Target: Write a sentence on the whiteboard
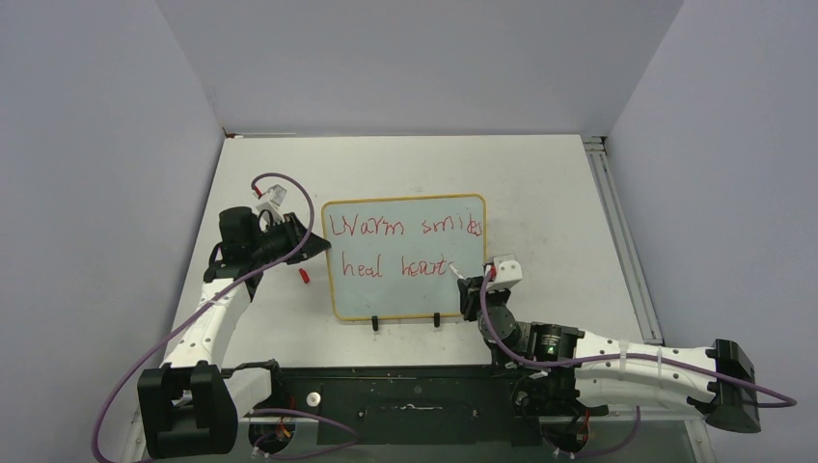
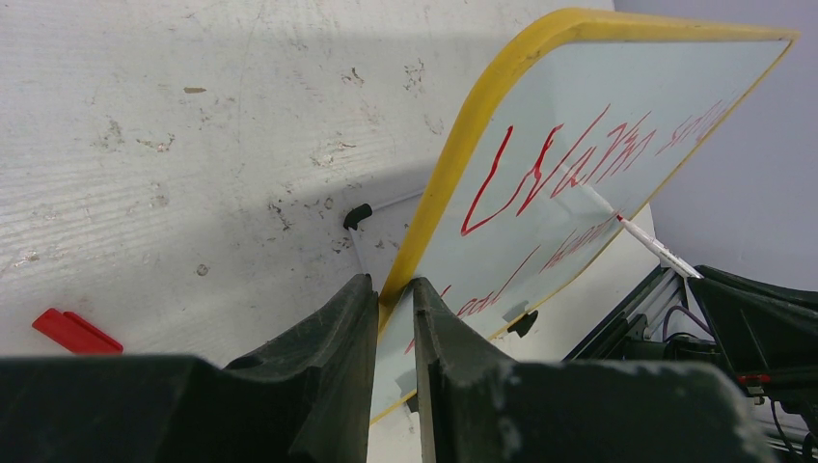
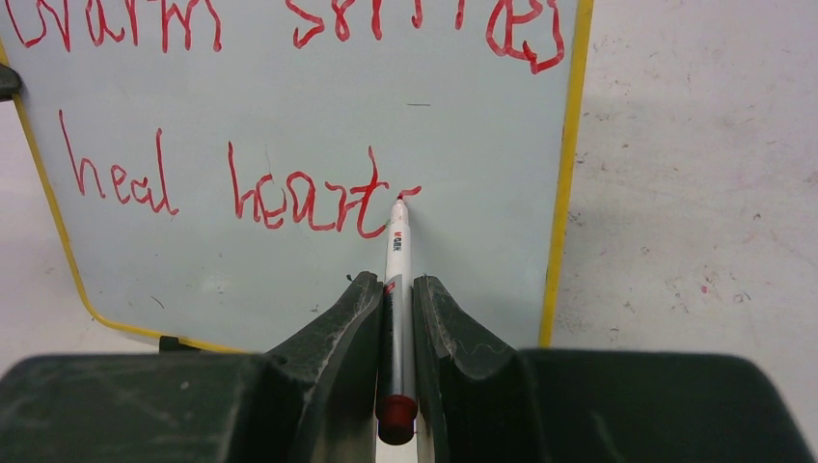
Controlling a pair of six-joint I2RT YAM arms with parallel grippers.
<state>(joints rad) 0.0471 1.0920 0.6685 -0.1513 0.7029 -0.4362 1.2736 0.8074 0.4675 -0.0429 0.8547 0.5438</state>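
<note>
Mid-table: board [image 1: 405, 256] propped up, left gripper [image 2: 394, 299] clamped on its yellow left edge. Right gripper [image 3: 394, 294] pinches marker [image 3: 396, 246], tip touching board after "heart". Risks: hard push rocks board, marker slips, sentence [image 3: 309, 198] smears; 1 letter plus stop fit before right edge.

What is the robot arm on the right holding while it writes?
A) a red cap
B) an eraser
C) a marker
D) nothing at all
C: the right end effector is shut on a marker, and its red tip touches the whiteboard just after the last red letters.
</note>
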